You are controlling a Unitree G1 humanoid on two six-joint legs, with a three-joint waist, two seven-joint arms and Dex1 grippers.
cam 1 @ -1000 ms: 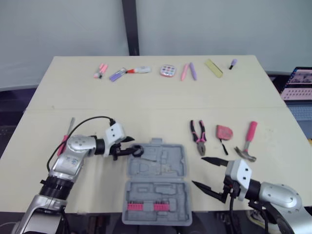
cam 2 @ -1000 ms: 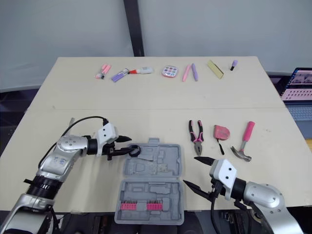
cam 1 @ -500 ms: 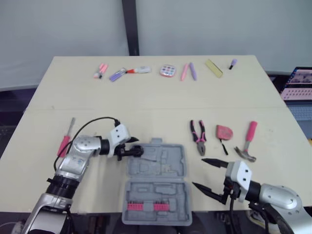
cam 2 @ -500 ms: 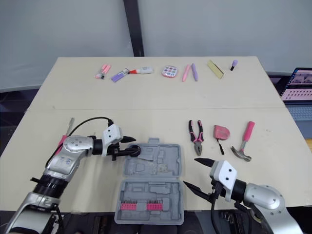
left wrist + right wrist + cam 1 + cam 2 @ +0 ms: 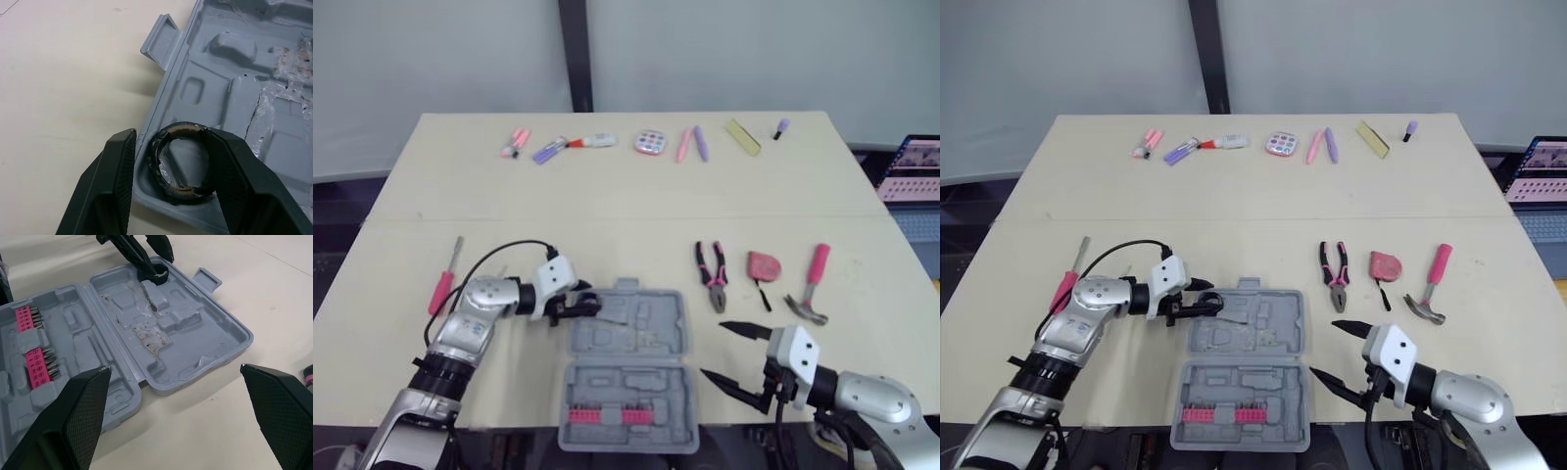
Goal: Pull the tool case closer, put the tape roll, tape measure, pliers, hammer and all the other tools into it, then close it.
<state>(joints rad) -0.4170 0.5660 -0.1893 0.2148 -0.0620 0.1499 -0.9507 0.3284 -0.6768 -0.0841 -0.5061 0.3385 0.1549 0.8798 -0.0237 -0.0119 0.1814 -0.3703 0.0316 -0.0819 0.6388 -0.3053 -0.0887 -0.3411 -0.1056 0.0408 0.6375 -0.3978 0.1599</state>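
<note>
L claw [image 5: 579, 303] + tape roll [image 5: 157, 159] still at corner of tool case [image 5: 636, 364].

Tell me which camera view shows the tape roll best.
The left wrist view: the tape roll sits close up at the left claw, its ring plain, at a corner of the tool case. Both eye views show a small dark spot at that claw. The right wrist view shows it small, at the case's far corner.
</note>
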